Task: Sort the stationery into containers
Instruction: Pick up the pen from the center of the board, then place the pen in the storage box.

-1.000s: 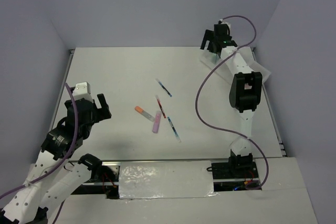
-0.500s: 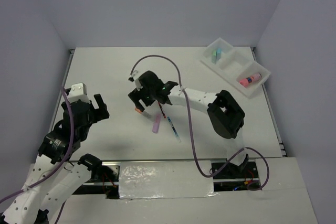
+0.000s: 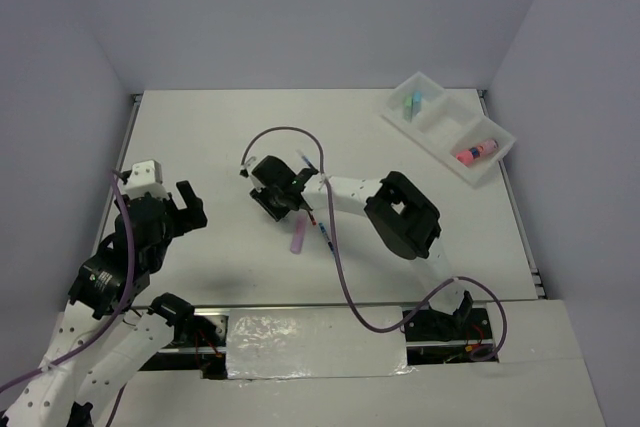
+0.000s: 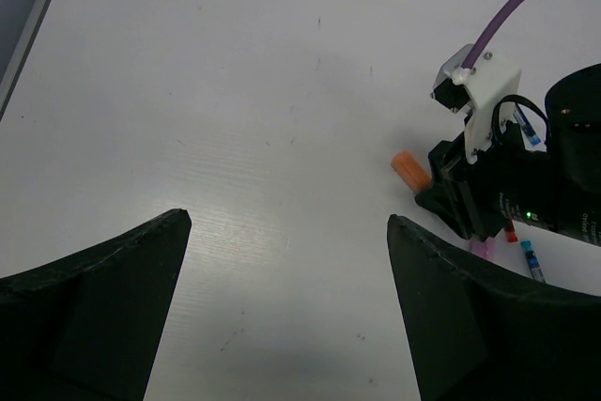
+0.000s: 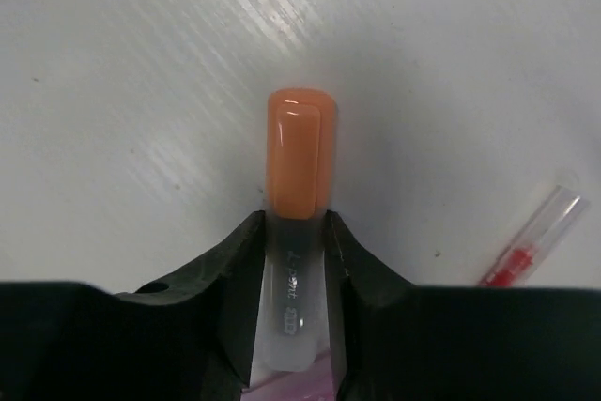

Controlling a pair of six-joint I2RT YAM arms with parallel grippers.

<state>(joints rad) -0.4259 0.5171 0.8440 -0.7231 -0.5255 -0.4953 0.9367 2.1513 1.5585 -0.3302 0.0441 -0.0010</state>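
The desk is flat and white, with faint scratches and a bright patch of light. Plain grey-purple walls stand on three sides of it. A strip of shiny silver tape lies along the near edge, between the two arm bases.

The right arm bends low and reaches far across to the middle of the desk. A purple cable loops along it. The right claw points down at the desk. Its two black fingers press on both sides of the orange highlighter, which lies flat on the desk with its orange cap sticking out past the fingertips.

The left arm is folded up at the left side. The left claw hangs above bare desk, spread wide and holding nothing.

There is small grey print on the clear body of the orange highlighter, but it is too blurry to read.

Just beside the right claw lie a purple highlighter, a red pen and a blue pen. The white tray sits in the far right corner, well apart from them. A green highlighter lies in its far compartment and a pink marker in its near one.
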